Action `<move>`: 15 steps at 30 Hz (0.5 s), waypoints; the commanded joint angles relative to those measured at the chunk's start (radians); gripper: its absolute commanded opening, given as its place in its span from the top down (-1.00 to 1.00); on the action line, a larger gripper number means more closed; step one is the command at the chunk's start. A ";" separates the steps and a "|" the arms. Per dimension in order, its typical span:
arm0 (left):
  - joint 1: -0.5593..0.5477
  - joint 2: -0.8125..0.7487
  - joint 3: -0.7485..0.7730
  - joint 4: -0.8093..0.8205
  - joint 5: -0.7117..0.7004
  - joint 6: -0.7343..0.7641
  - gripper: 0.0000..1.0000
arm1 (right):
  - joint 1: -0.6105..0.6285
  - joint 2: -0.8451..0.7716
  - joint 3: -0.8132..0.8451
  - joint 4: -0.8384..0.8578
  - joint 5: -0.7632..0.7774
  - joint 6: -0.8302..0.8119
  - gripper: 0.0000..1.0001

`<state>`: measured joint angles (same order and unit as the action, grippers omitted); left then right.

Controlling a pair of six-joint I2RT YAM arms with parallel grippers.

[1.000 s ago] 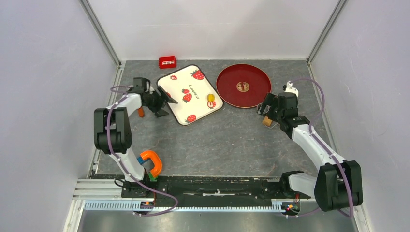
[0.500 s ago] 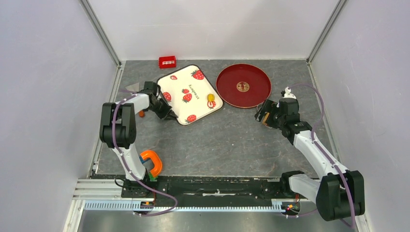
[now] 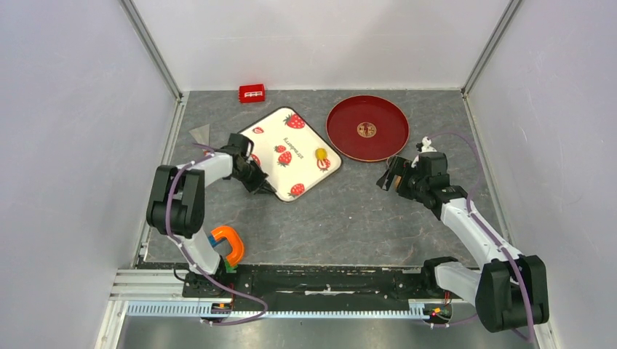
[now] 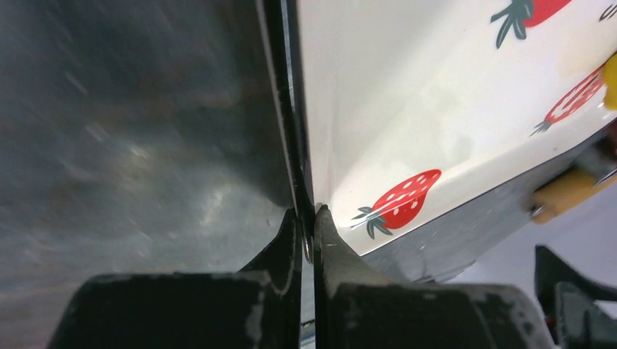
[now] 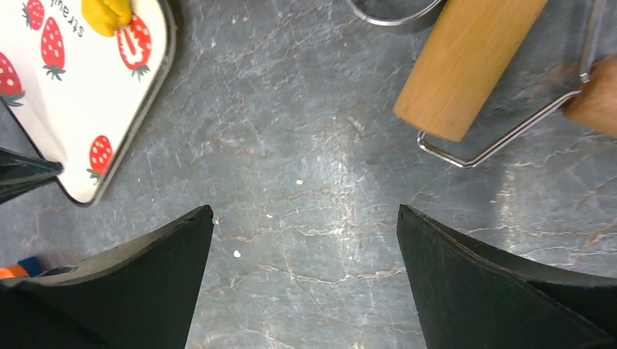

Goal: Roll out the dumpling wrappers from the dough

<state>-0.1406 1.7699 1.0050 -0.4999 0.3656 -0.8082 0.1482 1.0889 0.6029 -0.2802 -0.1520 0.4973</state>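
a white-walled cell encloses a grey stone-patterned table. on it lie a white rounded-square tray printed with red strawberries and, behind it to the right, a round dark-red plate.

the left pincer, spread a second ago, has now pressed its jaws together on the tray's near-left rim. the wrist view shows the thin edge pinched between the two black tips. since then the tray has also swung and slid slightly toward the middle of the table.

the bright yellow lump of dough has ridden along with it. it rests on the tray's right part, near the corner closest to the plate, and is not yet flattened. no rolled-out wrapper shows anywhere.

the right pincer stays spread wide and holds nothing. it has drifted a little toward the centre and hangs over bare table. the tan wooden roller with its wire handle lies on the table just ahead of it, untouched.

this looks like setting up: the dough is being dragged to where both arms can reach it. rolling has not begun, and the roller has yet to be picked up.
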 commanded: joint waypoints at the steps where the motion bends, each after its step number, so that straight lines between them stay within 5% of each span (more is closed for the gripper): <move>1: -0.145 -0.114 -0.104 -0.025 0.012 -0.114 0.96 | -0.002 0.023 -0.020 0.024 -0.095 -0.004 -0.96; 5: -0.258 -0.189 -0.178 0.049 0.030 -0.241 0.77 | 0.000 0.041 -0.040 0.051 -0.133 0.011 -0.94; 8: -0.290 -0.234 -0.187 0.050 0.022 -0.267 0.11 | 0.005 0.060 -0.056 0.081 -0.170 0.024 -0.89; 11: -0.291 -0.287 -0.175 0.041 -0.001 -0.261 -0.31 | 0.024 0.085 -0.075 0.118 -0.210 0.045 -0.80; 15: -0.286 -0.340 -0.120 0.004 -0.032 -0.231 -0.42 | 0.073 0.125 -0.095 0.150 -0.221 0.087 -0.69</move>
<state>-0.4324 1.4982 0.8169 -0.4824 0.3656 -1.0206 0.1791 1.1828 0.5274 -0.2047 -0.3229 0.5343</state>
